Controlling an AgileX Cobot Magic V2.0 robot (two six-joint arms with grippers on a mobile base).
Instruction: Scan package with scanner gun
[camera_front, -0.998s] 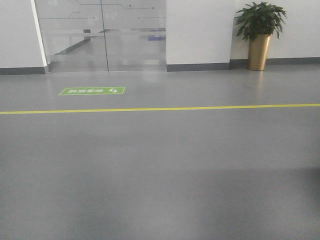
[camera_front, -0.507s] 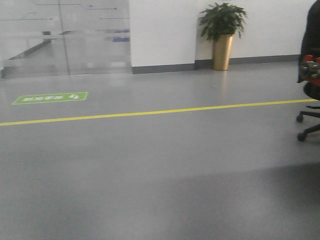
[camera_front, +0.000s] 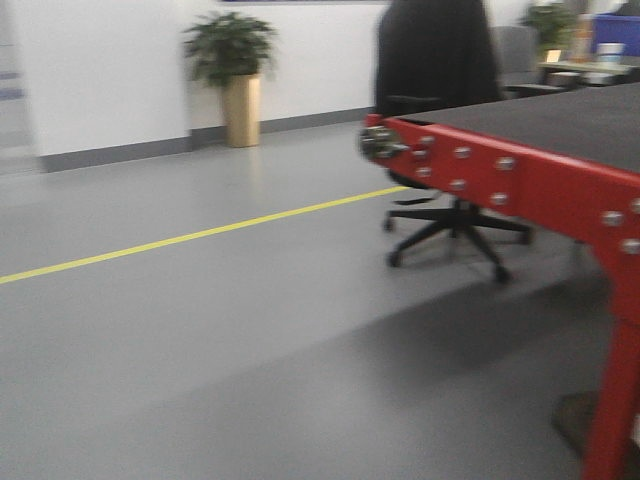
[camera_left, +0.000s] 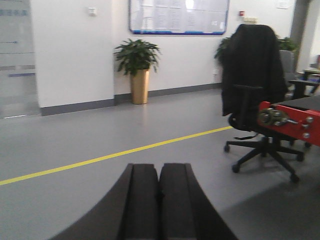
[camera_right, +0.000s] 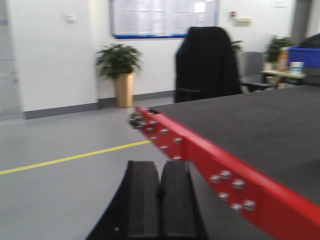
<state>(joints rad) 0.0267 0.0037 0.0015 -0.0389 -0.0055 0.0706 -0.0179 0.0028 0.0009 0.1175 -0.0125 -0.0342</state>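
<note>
Along the left of the front view, grey floor (camera_front: 150, 350) crossed by a yellow line (camera_front: 200, 236) is recorded, with a white wall behind it. Further right a potted plant (camera_front: 232, 70) is noted, then an office chair (camera_front: 452, 212) draped with a dark coat (camera_front: 435, 50), then the near corner of a red-framed table (camera_front: 500, 180) with a black top. No package and no scanner gun are found in any view. Nothing of the task is seen on the visible part of the table top, and its far end is cut off by the frame edge, so their position cannot be given.

Left gripper (camera_left: 159, 200): fingers (camera_left: 142, 200) are pressed together with nothing between them, held over floor, well apart from the table's corner. Right gripper (camera_right: 160, 200): fingers are likewise together and empty, just beside the table's red near edge.

Handling is judged from the task wording only. The scanner gun is expected to be rigid, light and of smooth plastic. It is best taken around the handle, with the reading window uncovered and the trigger within reach. The package is presumed to be a stiff but crushable box, so a moderate squeeze across opposite faces is advised, with the barcode face exposed. Neither estimate can be checked against these frames. Both claws must be opened before any grasp.
</note>
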